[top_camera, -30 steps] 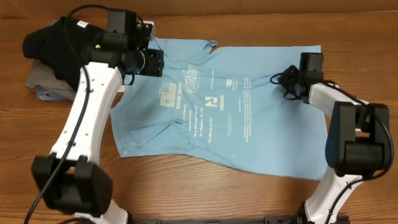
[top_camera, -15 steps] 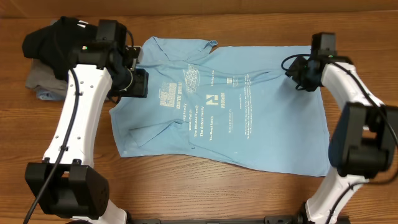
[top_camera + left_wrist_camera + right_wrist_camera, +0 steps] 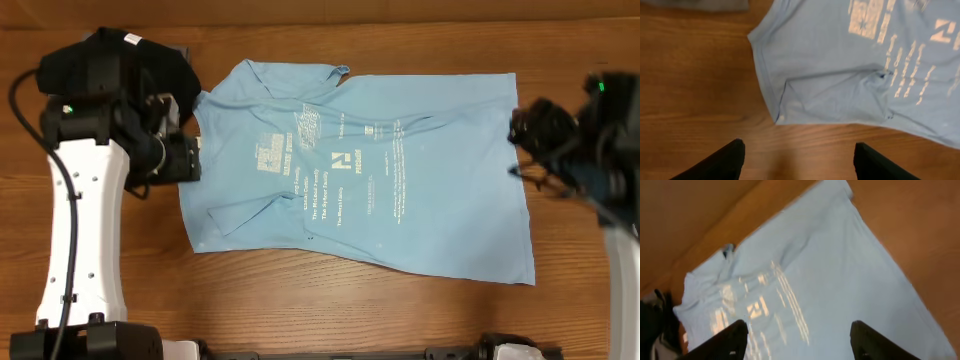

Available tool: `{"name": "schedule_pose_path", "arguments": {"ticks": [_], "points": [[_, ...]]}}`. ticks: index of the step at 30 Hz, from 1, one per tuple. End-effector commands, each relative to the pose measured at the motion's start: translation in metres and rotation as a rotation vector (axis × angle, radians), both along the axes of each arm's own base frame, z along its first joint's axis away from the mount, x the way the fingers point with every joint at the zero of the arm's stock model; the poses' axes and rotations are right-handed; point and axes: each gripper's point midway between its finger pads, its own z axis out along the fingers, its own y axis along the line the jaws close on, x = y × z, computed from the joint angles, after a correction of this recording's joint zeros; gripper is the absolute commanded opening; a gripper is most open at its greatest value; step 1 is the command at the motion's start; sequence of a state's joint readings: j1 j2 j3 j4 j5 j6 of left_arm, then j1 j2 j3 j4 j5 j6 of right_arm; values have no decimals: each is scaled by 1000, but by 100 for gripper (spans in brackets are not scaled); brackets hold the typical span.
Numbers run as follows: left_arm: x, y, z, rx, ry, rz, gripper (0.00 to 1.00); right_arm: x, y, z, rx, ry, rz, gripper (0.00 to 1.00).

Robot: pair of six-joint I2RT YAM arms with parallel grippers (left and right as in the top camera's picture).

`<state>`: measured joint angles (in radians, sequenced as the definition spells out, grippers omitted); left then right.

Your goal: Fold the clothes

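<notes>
The clothes are a light sky-blue T-shirt [image 3: 400, 180] lying spread flat on the wooden table, with white print across its middle. My left gripper [image 3: 188, 162] hovers at the shirt's left edge, open. In the left wrist view it [image 3: 799, 152] is over bare wood, just short of the shirt [image 3: 840, 65], with nothing between its fingers. My right gripper [image 3: 528, 135] is at the shirt's right edge, open and empty. The right wrist view has it [image 3: 797, 332] looking down on the shirt [image 3: 805, 280] from above.
A black shirt [image 3: 100, 60] is bunched at the table's far left corner, close behind my left arm. A grey garment's edge [image 3: 705, 4] lies beside it. Bare wood [image 3: 330, 300] runs along the table in front of the blue shirt.
Both arms have drawn outward off the shirt, the left toward the left edge, the right toward the right. The right gripper has opened and let the cloth go.
</notes>
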<state>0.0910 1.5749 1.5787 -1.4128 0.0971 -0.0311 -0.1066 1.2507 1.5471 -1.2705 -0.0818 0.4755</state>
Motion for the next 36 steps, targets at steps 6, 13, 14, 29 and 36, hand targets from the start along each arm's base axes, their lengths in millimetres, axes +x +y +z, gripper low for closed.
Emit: {"name": "schedule_pose_path", "arguments": {"ticks": [6,13,14,29,36], "points": [[-42,-8,-106,-62,217,65,76,-51,4,-72,89,334,-122,68],[-61,17,-144,-52,249,181,77,-92,10,-188,139,659,-180,79],[-62,18,-145,-66,251,192,77,-99,10,-204,150,704,-204,78],[-61,31,-145,-104,232,261,83,-144,-77,-274,298,815,-646,64],[-61,31,-145,-103,232,257,83,-147,-80,-283,314,793,-636,57]]}}
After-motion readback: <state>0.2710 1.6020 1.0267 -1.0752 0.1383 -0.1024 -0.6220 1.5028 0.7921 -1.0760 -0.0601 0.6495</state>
